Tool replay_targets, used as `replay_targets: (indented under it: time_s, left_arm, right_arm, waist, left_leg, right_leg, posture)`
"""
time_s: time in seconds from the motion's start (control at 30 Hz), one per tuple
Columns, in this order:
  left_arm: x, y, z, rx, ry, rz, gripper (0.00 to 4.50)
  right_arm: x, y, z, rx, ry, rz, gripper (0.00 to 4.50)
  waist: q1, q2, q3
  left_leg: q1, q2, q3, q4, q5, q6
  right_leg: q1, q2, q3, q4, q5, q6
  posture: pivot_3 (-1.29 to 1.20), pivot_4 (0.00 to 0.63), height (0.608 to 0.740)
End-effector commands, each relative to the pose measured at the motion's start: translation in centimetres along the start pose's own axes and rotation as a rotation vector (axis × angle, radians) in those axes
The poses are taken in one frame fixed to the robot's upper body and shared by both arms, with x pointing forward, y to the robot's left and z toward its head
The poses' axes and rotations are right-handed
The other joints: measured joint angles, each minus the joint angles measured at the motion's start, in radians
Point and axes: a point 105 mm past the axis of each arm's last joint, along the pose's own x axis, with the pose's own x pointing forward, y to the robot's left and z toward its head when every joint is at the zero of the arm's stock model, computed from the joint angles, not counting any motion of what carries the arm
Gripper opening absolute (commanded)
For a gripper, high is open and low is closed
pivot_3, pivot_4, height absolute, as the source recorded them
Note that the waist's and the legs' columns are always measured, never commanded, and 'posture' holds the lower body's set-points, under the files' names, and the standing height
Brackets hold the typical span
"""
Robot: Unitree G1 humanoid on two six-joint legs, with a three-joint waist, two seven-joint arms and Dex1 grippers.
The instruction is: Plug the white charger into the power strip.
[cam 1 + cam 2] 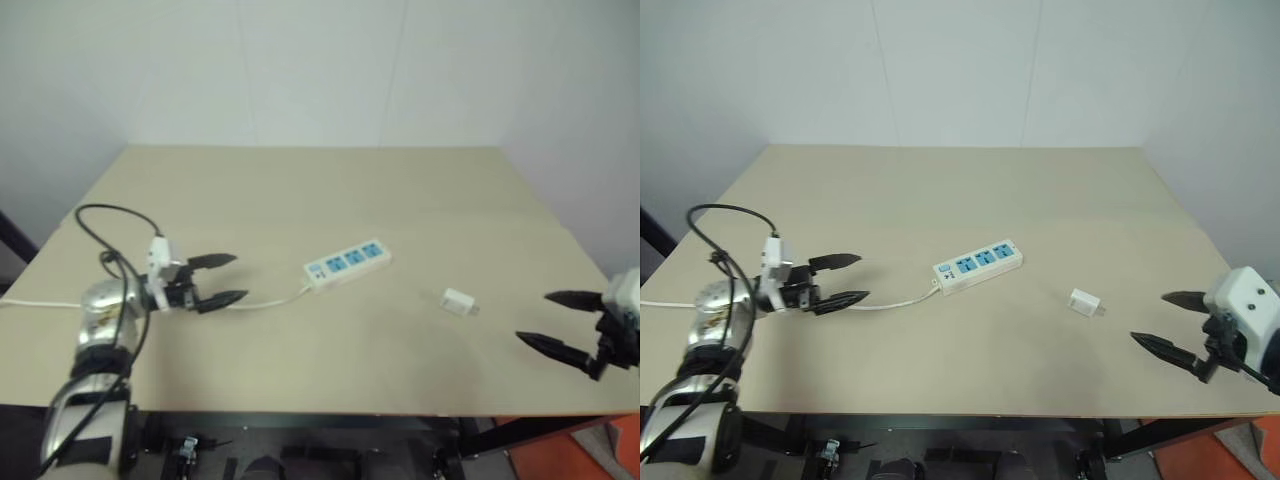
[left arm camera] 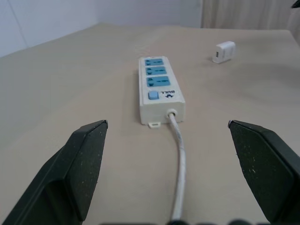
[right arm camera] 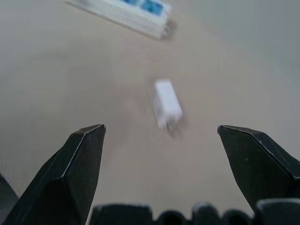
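At the near right edge of a beige counter [image 1: 300, 200], the right gripper [image 1: 548, 320] hangs over the surface with its two black fingers [image 1: 574, 298] spread wide and holding nothing. At the near left, the left gripper [image 1: 226, 279] is also spread wide and empty, its fingers pointing toward the middle of the counter (a thin white cord [image 1: 262, 302] runs on the surface just under them). The charger [image 1: 458, 302], a small white block, lies on its side on the counter, a little way ahead of the right gripper and apart from everything else; in the right wrist view its metal prongs point back toward that gripper. Farther in, near the counter's middle, the strip [image 1: 346, 265] lies flat and angled, blue socket panels facing up, with the cord leaving its near end toward the left gripper. The charger sits to the right of the strip, not touching it. A plain pale wall [image 1: 320, 70] rises behind the counter's far edge.
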Motion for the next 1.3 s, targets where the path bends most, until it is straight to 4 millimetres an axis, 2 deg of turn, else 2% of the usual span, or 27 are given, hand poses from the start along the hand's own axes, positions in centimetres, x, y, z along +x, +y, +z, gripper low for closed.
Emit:
replay_targets:
  time_s: [0.03, 0.2, 0.47, 0.83, 1.17, 1.3]
  left_arm:
    - [2.6, 0.7, 0.2, 0.005, -0.040, 0.025, 4.49]
    - [6.3, 0.2, -0.2, -0.030, -0.046, -0.008, 4.49]
    - [9.9, -0.4, -1.1, -0.023, 0.020, 0.006, 4.49]
    - [12.3, -1.2, -4.0, -0.007, 0.225, 0.043, 4.49]
    - [12.9, -1.9, -4.9, -0.070, 0.254, 0.037, 4.49]
    - [13.0, -1.8, -4.8, -0.097, 0.237, 0.049, 3.59]
  right_arm:
    - [1.7, 1.5, 2.4, -0.037, -0.063, 0.035, 4.50]
    - [4.1, 3.1, 4.4, -0.052, -0.142, 0.049, 4.50]
    - [6.0, 4.0, 5.7, -0.021, -0.200, 0.003, 4.50]
    - [6.5, 4.8, 5.9, 0.007, -0.198, -0.026, 4.50]
    - [7.6, 5.6, 6.2, 0.021, -0.203, 0.003, 4.50]
    - [7.7, 5.7, 6.1, 0.025, -0.198, 0.007, 4.50]
  waist:
    - [0.002, -0.002, 0.001]
    - [-0.001, -0.004, 0.002]
    - [0.003, -0.004, 0.002]
    - [0.004, -0.005, 0.003]
    - [0.016, -0.004, 0.002]
    - [0.022, -0.004, 0.002]
  left_leg:
    - [0.000, 0.000, 0.000, 0.000, 0.000, 0.000]
    - [-0.001, 0.000, -0.001, 0.000, 0.000, 0.000]
    - [-0.001, -0.001, -0.001, 0.000, 0.000, 0.000]
    - [-0.001, -0.001, -0.001, 0.000, 0.000, 0.000]
    - [0.000, -0.001, -0.002, 0.000, 0.000, 0.000]
    - [0.000, -0.002, -0.002, 0.000, 0.000, 0.000]
  right_leg:
    - [0.000, 0.000, 0.000, 0.000, 0.000, 0.000]
    - [0.000, 0.000, 0.000, 0.000, 0.000, 0.000]
    - [-0.001, 0.000, 0.000, 0.000, 0.000, 0.000]
    - [-0.001, 0.000, 0.000, 0.000, 0.001, -0.001]
    - [0.000, 0.000, 0.000, 0.000, 0.000, 0.000]
    - [0.000, 0.000, 0.000, 0.000, 0.001, 0.001]
  posture:
    - [0.00, 0.150, 0.740]
    - [0.00, 0.150, 0.740]
    - [0.00, 0.150, 0.740]
    - [0.00, 0.150, 0.740]
    - [0.00, 0.150, 0.740]
    - [0.00, 0.150, 0.740]
